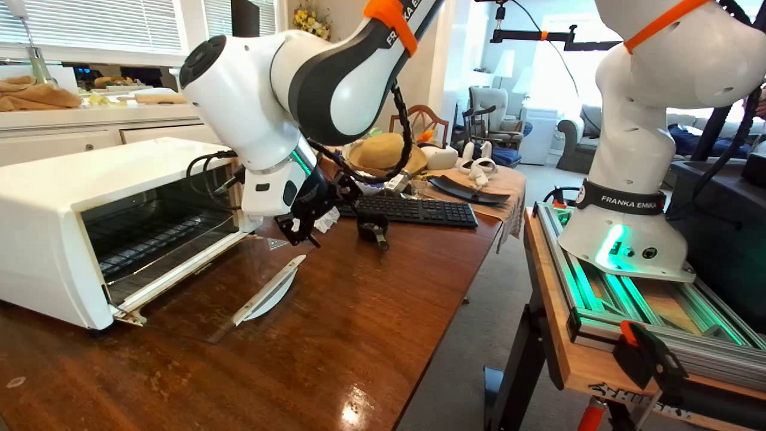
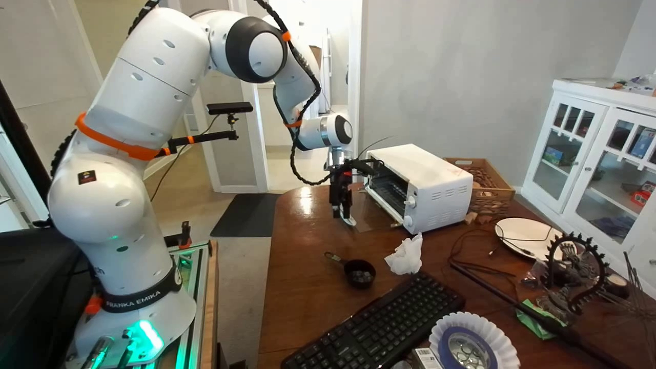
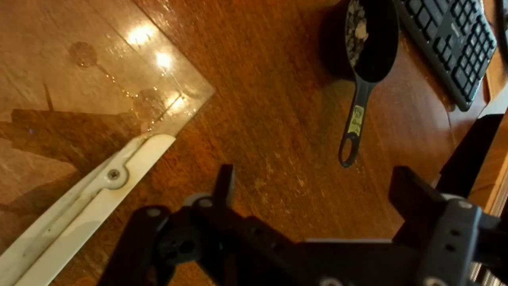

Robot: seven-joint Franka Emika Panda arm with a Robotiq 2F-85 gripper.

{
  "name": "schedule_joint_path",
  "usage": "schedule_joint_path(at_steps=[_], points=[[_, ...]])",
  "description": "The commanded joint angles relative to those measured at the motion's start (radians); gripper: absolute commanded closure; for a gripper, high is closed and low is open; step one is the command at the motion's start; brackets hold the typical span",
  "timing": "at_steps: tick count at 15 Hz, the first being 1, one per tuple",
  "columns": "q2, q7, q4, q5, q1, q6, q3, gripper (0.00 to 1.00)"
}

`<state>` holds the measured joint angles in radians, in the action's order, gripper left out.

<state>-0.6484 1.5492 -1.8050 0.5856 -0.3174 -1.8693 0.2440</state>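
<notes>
Downward points the pincer (image 3: pixel 313 172) (jaws apart).

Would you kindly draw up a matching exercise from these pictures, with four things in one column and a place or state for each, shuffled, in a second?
Column one:
1. Gripper
2. Toaster oven
3. Black cup with a handle
4. White wad

Column two:
A. Its glass door is folded down
B. Crumpled, near one end of the keyboard
C. Open, holding nothing
D. Contains small pieces

Right pairs: 1-C, 2-A, 3-D, 4-B
</notes>
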Motion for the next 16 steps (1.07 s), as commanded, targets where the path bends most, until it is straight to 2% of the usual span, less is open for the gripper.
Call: schedule_joint_path(at_steps=[1,3,8,12,16], points=[[-0.035,0.0,0.006,-0.077,0.048,-0.042,0.004,0.0],[-0.031,-0.007,-0.008,-0.106,0.063,-0.054,-0.002,0.0],[-0.008,-0.069,-0.056,-0.153,0.079,0.001,-0.02,0.0],[0.012,-0.123,-0.117,-0.176,0.109,-0.016,-0.025,0.0],[0.031,-0.115,-0.141,-0.182,0.146,0.012,-0.035,0.0]])
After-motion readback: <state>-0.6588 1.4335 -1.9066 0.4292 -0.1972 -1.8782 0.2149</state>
